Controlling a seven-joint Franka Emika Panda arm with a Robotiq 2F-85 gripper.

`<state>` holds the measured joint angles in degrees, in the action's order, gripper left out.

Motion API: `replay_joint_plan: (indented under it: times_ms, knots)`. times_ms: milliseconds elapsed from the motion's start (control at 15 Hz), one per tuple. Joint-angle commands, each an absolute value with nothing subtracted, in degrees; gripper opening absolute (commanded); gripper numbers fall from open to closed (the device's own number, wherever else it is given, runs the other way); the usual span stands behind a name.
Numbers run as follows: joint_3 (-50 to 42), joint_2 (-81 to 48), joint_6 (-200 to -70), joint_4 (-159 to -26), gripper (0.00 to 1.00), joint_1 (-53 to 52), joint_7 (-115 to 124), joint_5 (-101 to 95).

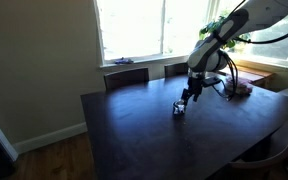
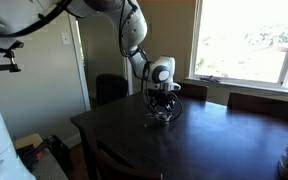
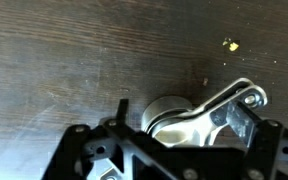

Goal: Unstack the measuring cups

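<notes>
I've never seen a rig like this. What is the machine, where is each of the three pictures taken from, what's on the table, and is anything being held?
The machine is one robot arm ending in a two-fingered gripper. Two pictures come from cameras standing in the room, which see the same dark table from different spots. The third comes from a camera on the arm's wrist, looking down past the gripper's black frame. On the table lie the measuring cups: small shiny metal cups, seemingly nested together. A tiny yellow speck lies nearby. The gripper hangs low over the cups with its jaws open. Nothing is held; the cups rest on the table.
</notes>
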<state>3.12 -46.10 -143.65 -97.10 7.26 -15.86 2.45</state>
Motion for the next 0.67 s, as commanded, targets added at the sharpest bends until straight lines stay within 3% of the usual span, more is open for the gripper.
replay_joint_plan:
  times_ms: [0,600]
  knots:
    - [3.69,-40.67,-143.64,-101.25,1.00,7.92,-16.94,1.96]
    - [2.85,-44.20,-140.32,-94.18,1.00,7.03,-15.96,1.50]
